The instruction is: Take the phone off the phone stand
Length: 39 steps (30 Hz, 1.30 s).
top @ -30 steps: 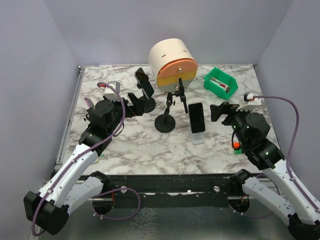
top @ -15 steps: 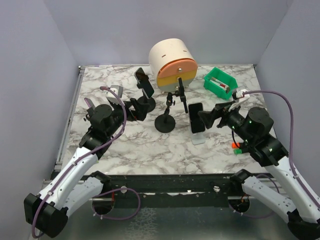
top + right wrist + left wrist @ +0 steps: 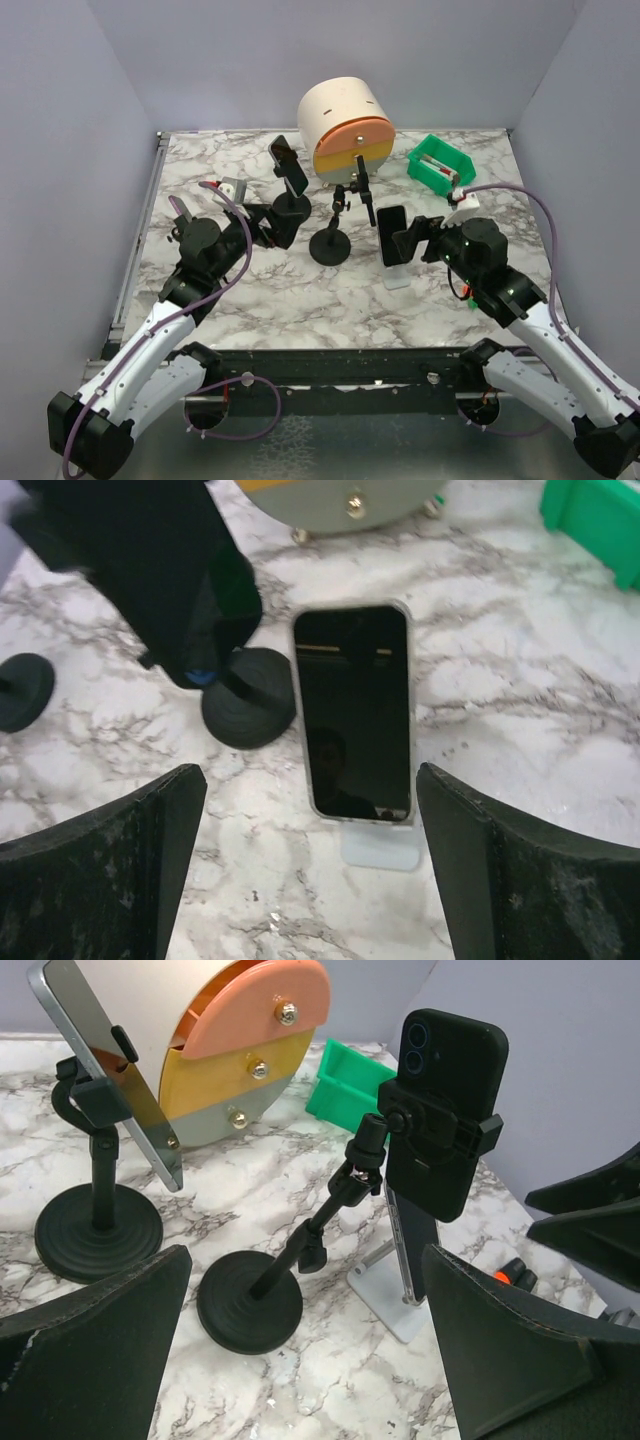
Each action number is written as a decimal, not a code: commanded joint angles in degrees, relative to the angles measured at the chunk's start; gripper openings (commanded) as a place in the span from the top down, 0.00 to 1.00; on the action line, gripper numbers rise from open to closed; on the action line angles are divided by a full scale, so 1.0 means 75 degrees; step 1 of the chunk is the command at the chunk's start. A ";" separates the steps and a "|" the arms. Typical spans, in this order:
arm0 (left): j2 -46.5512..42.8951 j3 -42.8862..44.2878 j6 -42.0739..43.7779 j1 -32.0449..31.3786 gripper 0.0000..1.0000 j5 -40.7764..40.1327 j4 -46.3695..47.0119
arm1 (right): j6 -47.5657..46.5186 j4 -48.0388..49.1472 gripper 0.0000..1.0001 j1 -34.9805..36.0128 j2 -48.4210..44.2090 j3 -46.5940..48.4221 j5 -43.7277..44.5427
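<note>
A dark phone (image 3: 392,236) leans upright on a white stand (image 3: 398,277) right of centre. In the right wrist view the phone (image 3: 353,710) faces me on the white stand (image 3: 380,848). My right gripper (image 3: 411,236) is open and empty, just right of this phone; its fingers (image 3: 100,870) stand on either side, short of it. My left gripper (image 3: 270,223) is open and empty by the left black stand (image 3: 290,208). In the left wrist view the gripper (image 3: 300,1360) faces a black clamp stand (image 3: 250,1305) holding a black phone (image 3: 445,1110).
The left black stand holds a tilted phone (image 3: 288,165), also in the left wrist view (image 3: 105,1070). The middle clamp stand (image 3: 330,246) holds its phone (image 3: 361,195). A round drawer unit (image 3: 345,125) and a green bin (image 3: 441,165) stand at the back. A small orange-green object (image 3: 472,293) lies by the right arm.
My right gripper has moved left, from well right of the white stand to right beside its phone. My left gripper has shifted slightly right and forward toward the black stands.
</note>
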 commanded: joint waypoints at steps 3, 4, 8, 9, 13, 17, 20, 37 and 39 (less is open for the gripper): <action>-0.0083 0.0046 -0.0011 -0.0064 0.01 0.0236 0.0222 | 0.0373 -0.0009 0.01 -0.0014 -0.0058 -0.0836 0.0910; -0.0083 0.0054 -0.0012 -0.0068 0.01 0.0236 0.0213 | 0.0369 -0.0010 0.00 -0.0007 0.0100 -0.0833 0.0827; -0.0096 0.0071 -0.0012 -0.0111 0.01 0.0241 0.0181 | 0.0427 0.0197 0.00 -0.0006 0.0649 -0.0812 0.0816; -0.0095 0.0072 -0.0018 -0.0122 0.01 0.0234 0.0176 | 0.0437 0.0286 0.00 -0.0006 0.0742 -0.0808 0.0889; -0.0126 0.0078 -0.0001 -0.0157 0.01 0.0187 0.0146 | 0.0400 0.0510 0.00 -0.0006 0.1113 -0.0680 0.1165; -0.0142 0.0089 0.0007 -0.0170 0.01 0.0170 0.0129 | 0.0293 0.0600 0.01 -0.0006 0.1600 -0.0459 0.1286; -0.0158 0.0095 0.0020 -0.0170 0.01 0.0156 0.0108 | 0.0149 0.0756 0.03 -0.0006 0.1881 -0.0358 0.1190; -0.0162 0.0098 0.0081 -0.0194 0.01 0.0071 0.0069 | 0.0056 0.1273 0.02 -0.0002 0.2869 -0.0150 0.0728; -0.0122 0.0101 0.0081 -0.0196 0.01 0.0084 0.0075 | 0.0087 0.1300 0.02 0.0006 0.2908 -0.0160 0.0719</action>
